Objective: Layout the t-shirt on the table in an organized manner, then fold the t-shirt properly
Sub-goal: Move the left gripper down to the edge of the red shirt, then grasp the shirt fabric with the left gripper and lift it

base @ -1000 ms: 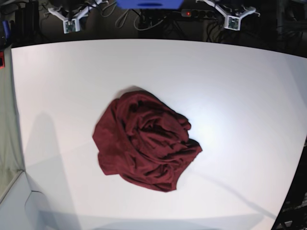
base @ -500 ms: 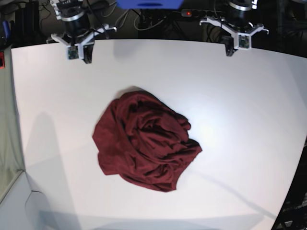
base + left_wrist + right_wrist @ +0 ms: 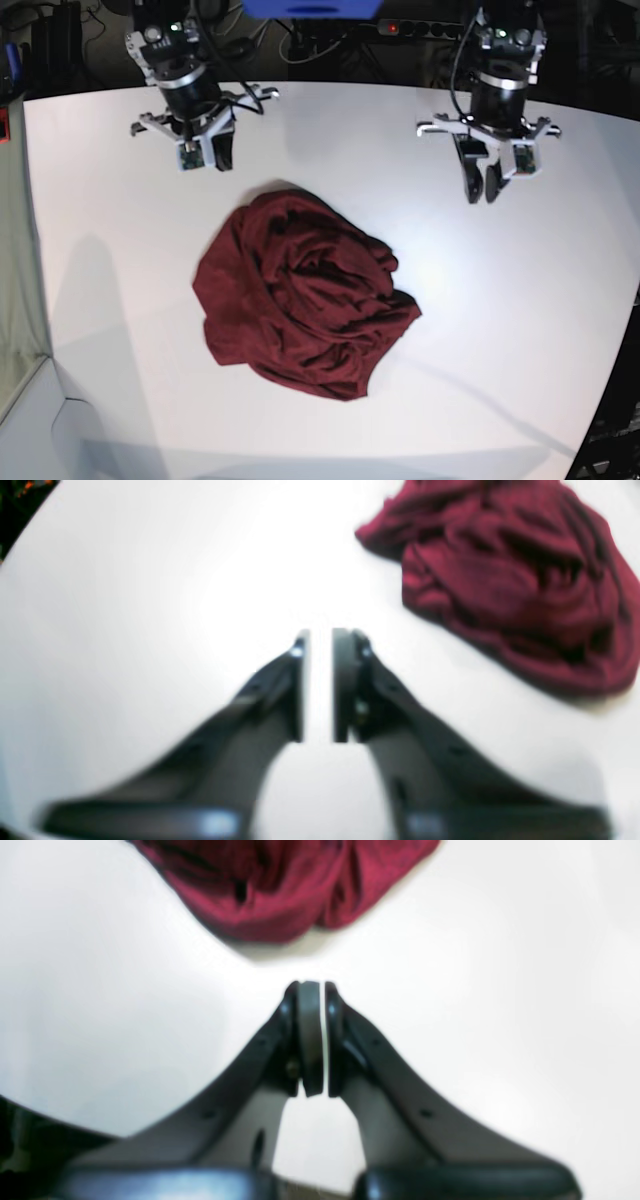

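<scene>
The dark maroon t-shirt lies crumpled in a heap at the middle of the white table. My left gripper hangs over the table at the base view's far right, well apart from the heap, its jaws a narrow gap apart and empty. In the left wrist view that gripper points at bare table, with the t-shirt at upper right. My right gripper hovers just beyond the heap's far left edge, shut and empty. The right wrist view shows it a short way from the t-shirt.
Behind the table's far edge are dark cables, a power strip and a blue object. The table's dark edge curves down the right side. White tabletop surrounds the heap on every side.
Both arms have come forward from the far edge over the table toward the t-shirt. The left gripper's jaws have parted a little. The t-shirt has not moved.
</scene>
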